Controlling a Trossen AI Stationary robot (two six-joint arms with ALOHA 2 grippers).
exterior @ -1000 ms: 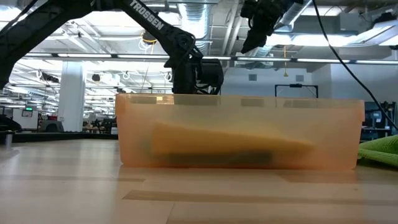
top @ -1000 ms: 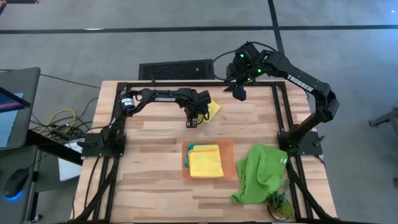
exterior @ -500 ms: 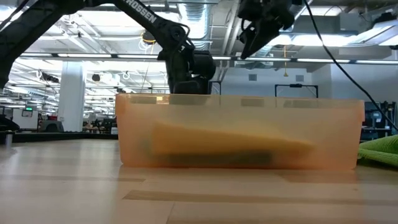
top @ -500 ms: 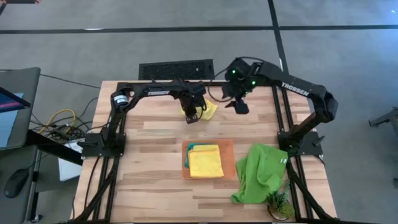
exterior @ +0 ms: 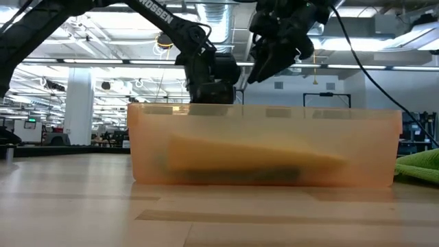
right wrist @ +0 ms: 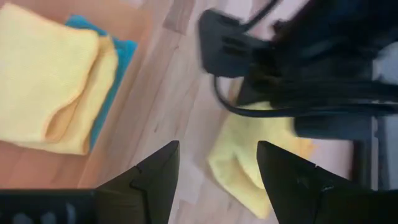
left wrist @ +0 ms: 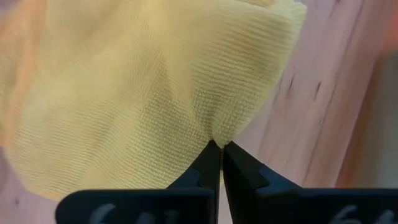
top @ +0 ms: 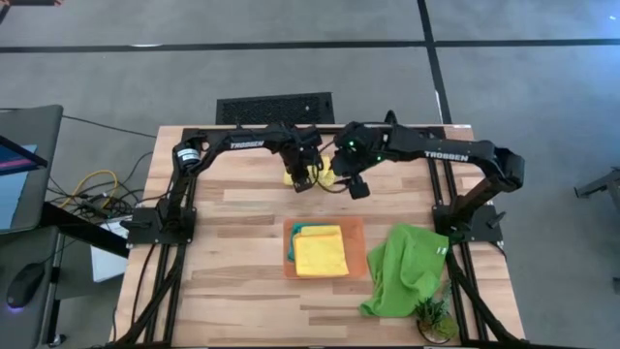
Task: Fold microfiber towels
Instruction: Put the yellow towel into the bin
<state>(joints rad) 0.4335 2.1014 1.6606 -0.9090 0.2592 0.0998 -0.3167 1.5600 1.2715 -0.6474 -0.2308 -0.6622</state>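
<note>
At upper centre of the overhead frame, the left gripper is clamped on a yellow towel at its edge, lying on the table. Just to its right, the right gripper hovers, fingers spread. The pinch is thin, so the towel could slip free if tugged, and the close-set arms could collide.

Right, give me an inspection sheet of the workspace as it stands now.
Surface: wooden table, bare at the front left.
Job's things: loose yellow towel at the back; folded yellow towel stacked on a teal towel in the orange tray; green towel crumpled at the right.
Clutter: small plant at the front right corner.
Grippers: left pincer shut on the loose yellow towel; right pincer open, above the table beside it.
Cables: yellow and dark cables on the floor left of the table.
Surroundings: grey floor, floor vent behind the table.
</note>
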